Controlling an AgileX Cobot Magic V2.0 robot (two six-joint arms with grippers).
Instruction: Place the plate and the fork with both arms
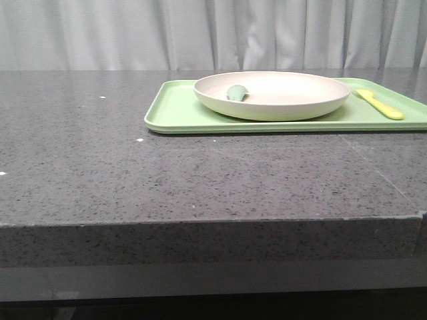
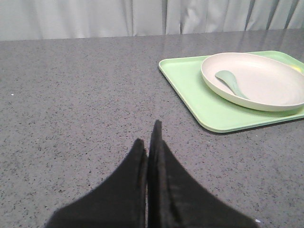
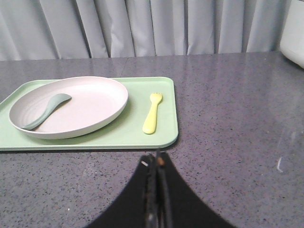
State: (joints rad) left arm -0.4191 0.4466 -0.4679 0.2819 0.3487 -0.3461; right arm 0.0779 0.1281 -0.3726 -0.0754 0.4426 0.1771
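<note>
The cream-white round plate (image 1: 272, 95) sits on a flat light-green tray (image 1: 175, 110) at the far right of the table. It also shows in the left wrist view (image 2: 266, 83) and the right wrist view (image 3: 90, 107). A small grey-green utensil piece (image 1: 237, 92) lies inside the plate. The pale-yellow fork (image 1: 380, 104) lies on the tray to the right of the plate, also in the right wrist view (image 3: 153, 113). My left gripper (image 2: 148, 137) is shut and empty above bare table, left of the tray. My right gripper (image 3: 156, 159) is shut and empty, just short of the tray's near edge.
The tray (image 3: 164, 137) lies on a dark grey speckled stone table (image 1: 133, 167) with a thick front edge. Grey curtains hang behind. A white object (image 3: 294, 28) stands at the far right edge of the right wrist view.
</note>
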